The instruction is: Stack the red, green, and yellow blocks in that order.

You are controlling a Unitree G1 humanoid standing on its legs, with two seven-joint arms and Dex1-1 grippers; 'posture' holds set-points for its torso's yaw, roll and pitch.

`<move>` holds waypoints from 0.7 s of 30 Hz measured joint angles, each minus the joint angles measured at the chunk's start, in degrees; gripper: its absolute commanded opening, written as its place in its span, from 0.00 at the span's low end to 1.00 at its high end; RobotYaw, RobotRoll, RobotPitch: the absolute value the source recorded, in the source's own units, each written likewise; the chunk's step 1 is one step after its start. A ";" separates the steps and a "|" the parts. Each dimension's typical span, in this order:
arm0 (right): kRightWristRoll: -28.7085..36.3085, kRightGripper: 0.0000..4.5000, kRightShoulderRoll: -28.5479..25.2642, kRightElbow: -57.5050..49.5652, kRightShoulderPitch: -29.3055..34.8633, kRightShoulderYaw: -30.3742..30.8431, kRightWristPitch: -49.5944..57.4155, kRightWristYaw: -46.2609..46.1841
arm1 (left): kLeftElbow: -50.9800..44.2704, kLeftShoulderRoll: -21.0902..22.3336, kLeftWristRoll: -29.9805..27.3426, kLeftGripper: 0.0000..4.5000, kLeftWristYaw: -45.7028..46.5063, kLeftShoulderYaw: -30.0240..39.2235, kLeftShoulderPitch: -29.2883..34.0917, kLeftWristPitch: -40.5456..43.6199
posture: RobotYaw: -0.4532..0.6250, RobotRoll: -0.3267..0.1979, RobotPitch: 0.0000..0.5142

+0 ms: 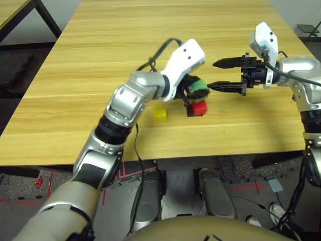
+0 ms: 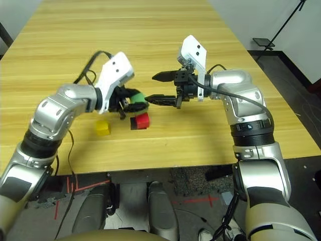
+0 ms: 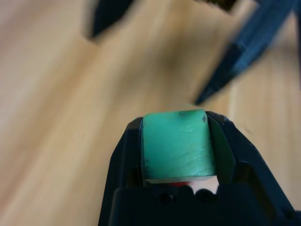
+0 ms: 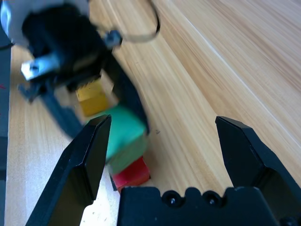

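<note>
My left gripper is shut on the green block, holding it just above the red block, which rests on the table. In the left wrist view the green block sits clamped between both black fingers. The yellow block lies on the table to the left of the red one. My right gripper hovers open just to the right of the green block, fingertips pointing at it. In the right wrist view the green block sits over the red block, with the yellow block beyond.
The light wooden table stretches far back. Its front edge runs close below the blocks. A black cable loops off my left wrist.
</note>
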 measured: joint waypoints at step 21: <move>2.18 1.00 -10.27 2.57 3.97 -3.96 -5.71 10.99 | 7.31 -2.06 0.15 0.46 -3.94 -2.13 -0.67 -6.12 | 0.54 0.53 0.26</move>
